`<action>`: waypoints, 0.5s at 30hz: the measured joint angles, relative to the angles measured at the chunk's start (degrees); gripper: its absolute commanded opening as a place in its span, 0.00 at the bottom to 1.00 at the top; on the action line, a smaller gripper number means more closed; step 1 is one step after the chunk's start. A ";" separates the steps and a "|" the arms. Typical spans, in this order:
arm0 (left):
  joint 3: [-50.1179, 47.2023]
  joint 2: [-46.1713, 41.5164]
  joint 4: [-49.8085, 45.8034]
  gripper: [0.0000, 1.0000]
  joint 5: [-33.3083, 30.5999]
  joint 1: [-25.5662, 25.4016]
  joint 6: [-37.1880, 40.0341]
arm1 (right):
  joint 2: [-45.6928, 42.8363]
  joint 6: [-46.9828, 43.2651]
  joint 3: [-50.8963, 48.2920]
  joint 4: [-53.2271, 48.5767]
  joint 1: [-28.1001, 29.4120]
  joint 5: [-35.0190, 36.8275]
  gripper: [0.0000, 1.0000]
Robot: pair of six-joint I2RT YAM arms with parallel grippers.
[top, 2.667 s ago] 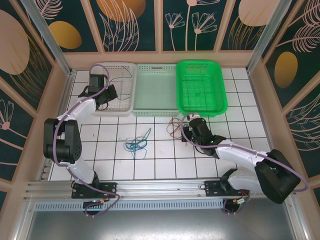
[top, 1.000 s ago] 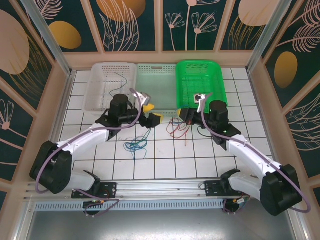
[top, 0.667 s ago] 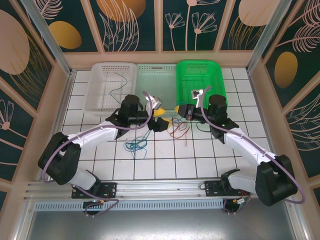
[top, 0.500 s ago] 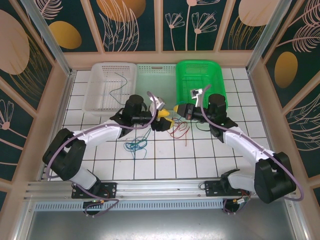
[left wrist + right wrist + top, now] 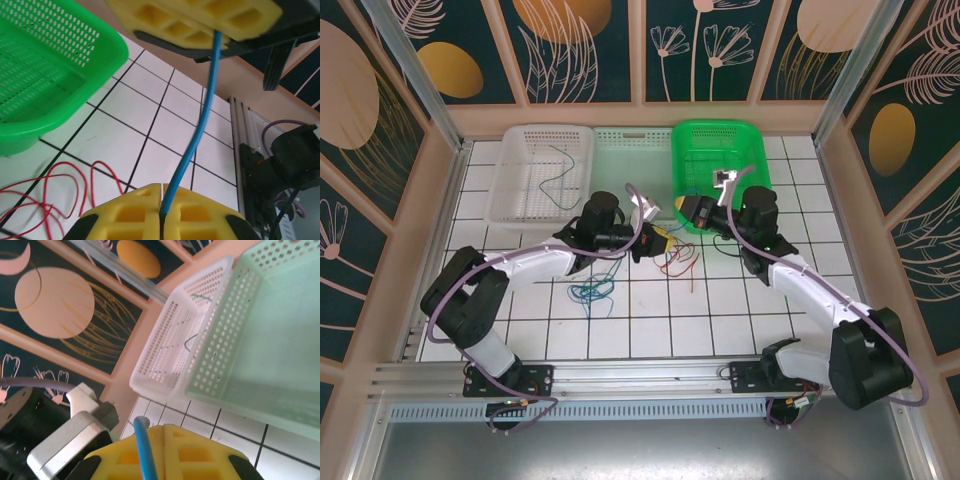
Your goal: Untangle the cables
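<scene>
One blue cable (image 5: 197, 135) runs in a slight curve between the two grippers, above the tiles (image 5: 650, 330) in front of the green basket (image 5: 715, 124). The left gripper (image 5: 161, 212) is clamped on its lower end and the right gripper (image 5: 163, 435) on its upper end. A red cable (image 5: 675, 262) lies loose on the tiles beside them, a blue-and-teal tangle (image 5: 592, 290) lies further left, and a dark cable (image 5: 555, 170) lies in the white basket (image 5: 510, 205).
</scene>
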 measured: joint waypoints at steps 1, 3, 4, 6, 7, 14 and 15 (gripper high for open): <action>0.28 0.24 0.55 0.06 0.00 -0.35 -0.59 | -0.76 0.17 -0.35 0.17 0.02 1.70 0.00; 0.94 0.87 1.44 0.06 0.15 -0.90 -1.64 | -2.08 0.50 -1.07 0.55 0.07 4.87 0.00; 1.49 1.33 1.66 0.05 0.37 -1.22 -2.10 | -2.84 0.81 -1.70 0.85 0.07 6.71 0.00; 2.69 2.64 1.90 0.05 1.14 -1.81 -2.82 | -3.87 1.57 -2.82 1.53 0.17 9.81 0.00; 3.63 3.72 1.75 0.05 1.57 -2.25 -3.13 | -4.20 1.95 -3.37 2.08 0.33 11.58 0.00; 9.90 9.99 -1.64 0.05 4.48 -5.84 -3.54 | -4.37 2.97 -4.44 3.21 4.92 23.74 0.00; 10.19 10.32 -1.68 0.05 4.61 -6.05 -3.74 | -4.39 3.15 -4.74 3.48 5.66 25.70 0.00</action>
